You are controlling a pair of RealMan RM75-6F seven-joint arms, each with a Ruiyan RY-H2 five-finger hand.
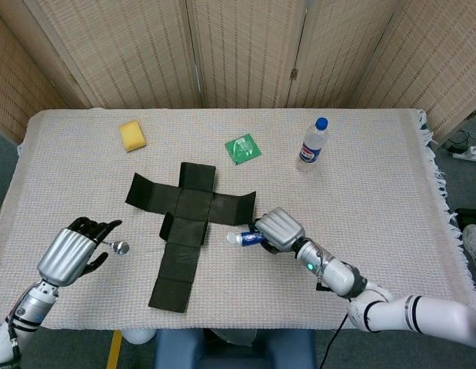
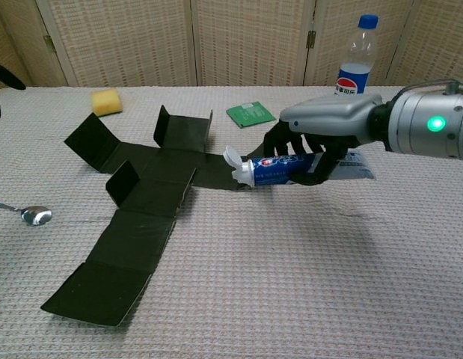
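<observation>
My right hand [image 1: 278,228] [image 2: 321,138] grips a blue and white toothpaste tube [image 1: 242,238] [image 2: 274,169] lying level, white cap pointing to the left. The tube hangs a little above the cloth, its cap at the right edge of a flat, unfolded black cardboard box [image 1: 188,223] [image 2: 141,209]. At the near left my left hand [image 1: 72,254] is empty above a metal spoon [image 1: 120,247] [image 2: 34,215], which lies on the cloth just left of the cardboard. The chest view shows only dark fingertips of that hand [image 2: 1,78] at the left edge.
A yellow sponge [image 1: 132,135] [image 2: 105,102] sits at the far left. A green packet [image 1: 243,147] [image 2: 250,113] lies behind the cardboard. A water bottle [image 1: 314,144] [image 2: 356,63] with a blue cap stands at the far right. A woven cloth [image 1: 376,200] covers the table.
</observation>
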